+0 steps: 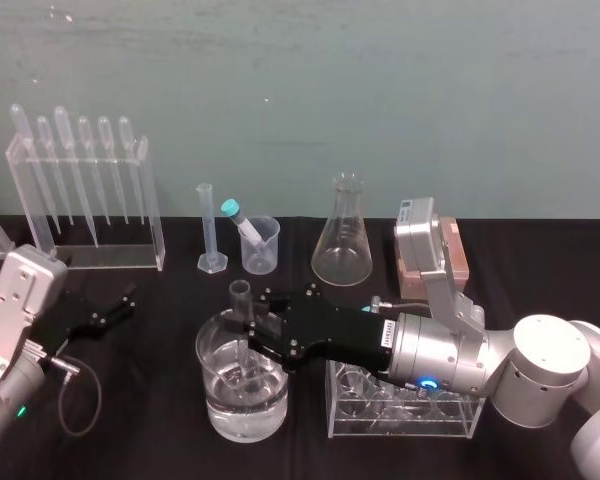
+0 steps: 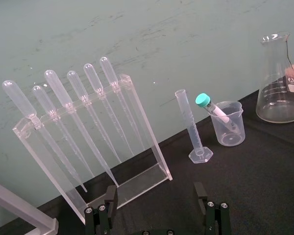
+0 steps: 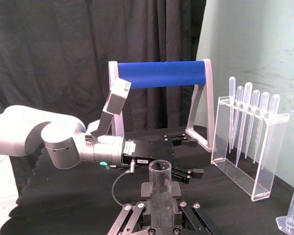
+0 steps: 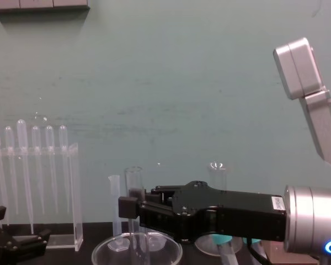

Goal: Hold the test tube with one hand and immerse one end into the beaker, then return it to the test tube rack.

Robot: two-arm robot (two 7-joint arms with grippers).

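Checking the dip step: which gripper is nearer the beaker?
Right. The right gripper is over the beaker, holding the test tube upright into it; the left gripper is open, well off to its left.

Surfaces: black cloth counter; pale teal-green wall w/ faint whitish scuffs. Colourless, see-thru: long slim clear glass test tube, wide clear glass beaker, clear plastic test tube rack, clear conical glass flask (white grad. marks). On the short tube, a teal round cap. Both matte black: right end effector, left end effector. Arms silver-grey; right has a small blue light, left a small green light. Also a pinkish-brown rectangular block, black pleated curtain, bright blue cylindrical bar on grey frame.
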